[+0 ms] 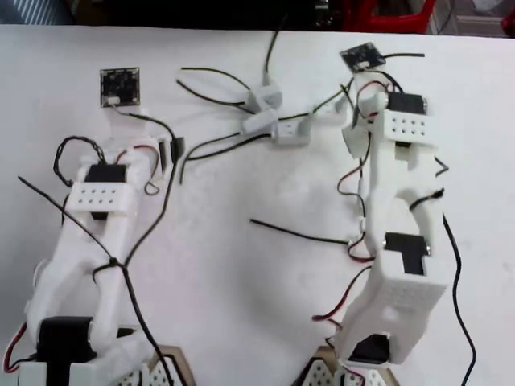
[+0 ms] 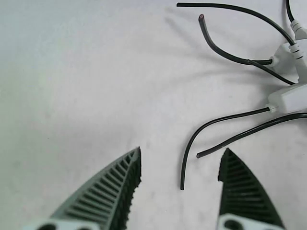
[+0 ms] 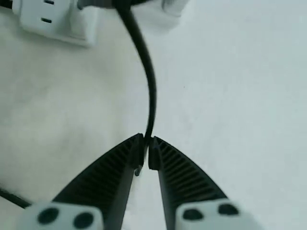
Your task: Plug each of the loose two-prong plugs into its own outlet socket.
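Several white plug and socket pieces [image 1: 269, 119] lie bunched at the table's far middle, trailing thin black cables. My left gripper [image 1: 170, 152] sits left of them. In the left wrist view it [image 2: 180, 179] stands open over the white table, with loose black cable ends [image 2: 192, 148] between its fingers, and two white pieces [image 2: 288, 98] lie farther off. My right gripper [image 1: 351, 103] is right of the bunch. It [image 3: 146, 151] is shut on a black cable [image 3: 151, 86] that runs past a white outlet socket [image 3: 57, 21] with two slots showing.
The small circuit boards at the far left and far right are the arms' own wrist cameras. A loose black cable [image 1: 298, 234] crosses the middle of the table. The arms' own wires hang beside both arms.
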Available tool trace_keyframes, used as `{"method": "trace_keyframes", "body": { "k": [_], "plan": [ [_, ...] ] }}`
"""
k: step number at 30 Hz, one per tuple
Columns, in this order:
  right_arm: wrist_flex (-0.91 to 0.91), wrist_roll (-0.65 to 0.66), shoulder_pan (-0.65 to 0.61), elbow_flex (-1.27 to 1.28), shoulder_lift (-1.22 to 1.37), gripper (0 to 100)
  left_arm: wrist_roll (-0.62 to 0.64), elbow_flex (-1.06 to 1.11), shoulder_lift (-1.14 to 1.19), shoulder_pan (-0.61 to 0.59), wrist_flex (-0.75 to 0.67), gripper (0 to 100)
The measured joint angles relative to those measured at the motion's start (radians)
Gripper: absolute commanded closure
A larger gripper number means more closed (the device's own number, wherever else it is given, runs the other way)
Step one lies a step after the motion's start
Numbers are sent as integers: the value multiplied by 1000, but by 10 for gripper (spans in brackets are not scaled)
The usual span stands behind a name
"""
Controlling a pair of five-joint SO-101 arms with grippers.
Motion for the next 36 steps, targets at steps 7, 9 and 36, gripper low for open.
{"method": "trace_keyframes", "body": {
  "k": [7, 9, 36],
  "plan": [
    [-18, 0, -12, 0, 43, 830, 0, 0, 0, 0, 0, 736],
    [9, 0, -20, 0, 41, 832, 0, 0, 0, 0, 0, 736],
    [410, 608, -34, 26, 54, 832, 0, 0, 0, 0, -21, 736]
  ]
}}
